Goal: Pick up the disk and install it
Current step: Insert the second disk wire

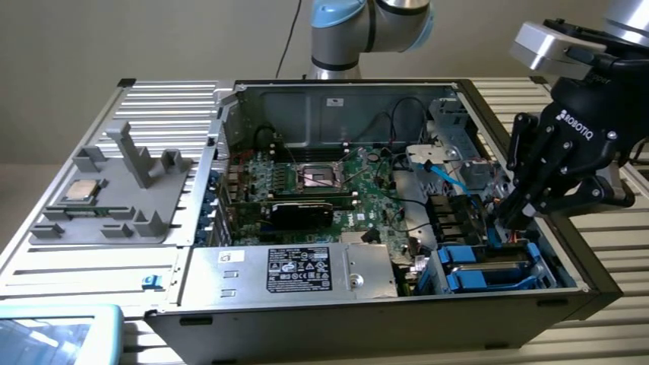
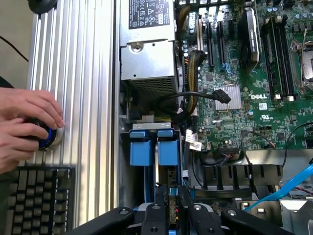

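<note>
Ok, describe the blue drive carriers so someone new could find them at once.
Start at the open computer case and go to its near corner on the exterior view's right, past the silver box with the black label. The blue drive carriers sit there, just under the gripper. They are chunky blue plastic frames, unlike the green board and silver box beside them.

robot arm (image 1: 370, 26): 1
gripper (image 1: 522, 205): 1
computer case (image 1: 304, 319): 1
power supply box (image 1: 294, 270): 1
blue drive carriers (image 2: 152, 147): 2
grey fixture tray (image 1: 106, 198): 1
CPU chip (image 1: 81, 190): 1
keyboard (image 2: 36, 200): 1
hands (image 2: 24, 125): 2
</note>
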Action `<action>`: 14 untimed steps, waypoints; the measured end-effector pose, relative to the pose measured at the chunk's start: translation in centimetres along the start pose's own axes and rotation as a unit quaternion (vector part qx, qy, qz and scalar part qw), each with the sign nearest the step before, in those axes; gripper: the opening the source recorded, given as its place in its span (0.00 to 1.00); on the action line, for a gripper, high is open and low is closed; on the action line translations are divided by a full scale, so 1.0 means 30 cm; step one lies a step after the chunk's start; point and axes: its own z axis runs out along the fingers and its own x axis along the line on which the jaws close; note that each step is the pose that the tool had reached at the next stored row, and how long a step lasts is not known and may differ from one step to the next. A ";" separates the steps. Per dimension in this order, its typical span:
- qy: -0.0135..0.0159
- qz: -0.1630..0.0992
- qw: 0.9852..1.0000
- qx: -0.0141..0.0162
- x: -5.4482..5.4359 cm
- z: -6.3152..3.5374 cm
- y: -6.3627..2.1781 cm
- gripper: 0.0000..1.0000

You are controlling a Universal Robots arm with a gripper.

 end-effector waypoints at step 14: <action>-0.005 -0.097 0.995 0.021 0.000 0.002 0.003 0.11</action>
